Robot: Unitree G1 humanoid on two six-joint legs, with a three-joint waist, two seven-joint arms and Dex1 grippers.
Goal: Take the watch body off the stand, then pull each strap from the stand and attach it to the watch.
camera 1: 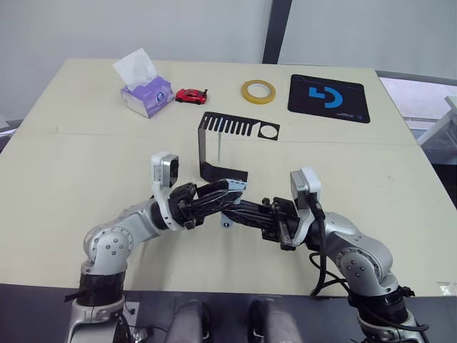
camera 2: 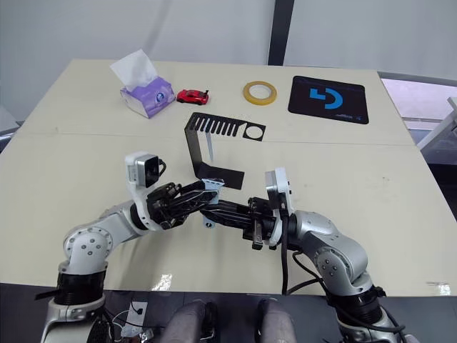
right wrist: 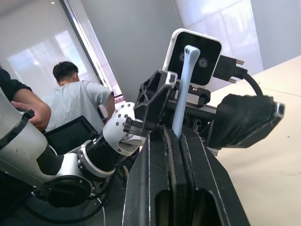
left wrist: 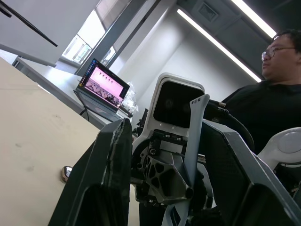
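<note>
Near you, your right claw (right wrist: 181,136) is pinched tight on a pale blue strap (right wrist: 182,89) that sticks straight out toward your left claw (camera 1: 227,194), whose black fingers (left wrist: 106,174) sit spread around it. Just beyond stands the stand (camera 1: 223,146).

Far side of the table (camera 1: 71,164), left to right: tissue box (camera 1: 146,96), red toy car (camera 1: 191,95), tape roll (camera 1: 258,91), black mat (camera 1: 328,98) with blue logo. Beyond the table: open laptop (left wrist: 101,86); two persons (right wrist: 77,106).
</note>
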